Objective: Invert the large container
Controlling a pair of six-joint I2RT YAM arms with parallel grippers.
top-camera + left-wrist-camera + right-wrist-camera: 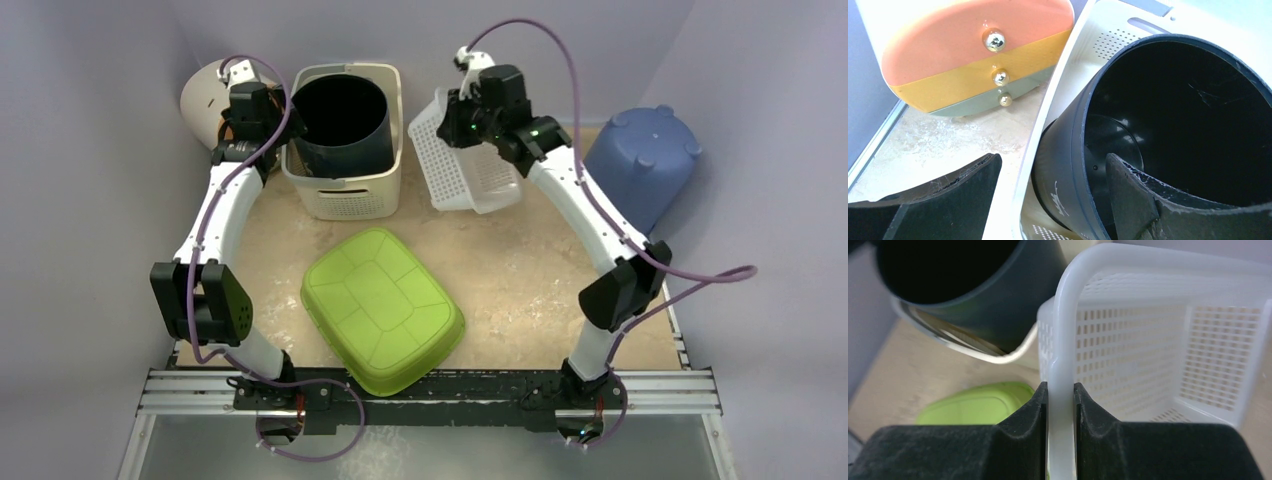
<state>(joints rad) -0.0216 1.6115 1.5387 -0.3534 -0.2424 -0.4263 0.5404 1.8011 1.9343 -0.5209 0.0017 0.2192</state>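
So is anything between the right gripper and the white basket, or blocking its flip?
Nothing between them: the right gripper is shut on the rim of the white basket. The beige bin holding the black bucket sits close on its left and could crowd the flip.

White-shelled left arm (228, 205) and right arm (578, 198) carry black joint housings, looping purple cables (571, 70) and scuffed matte-black fingers (948, 200); green lights glow near the right wrist.

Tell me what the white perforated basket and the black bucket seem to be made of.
The white perforated basket: likely moulded plastic, slightly translucent and glossy; smooth rounded rim, evenly moulded grid holes. The black bucket: probably hard plastic, smooth semi-gloss; thin wall, soft highlights, fine scratches inside.
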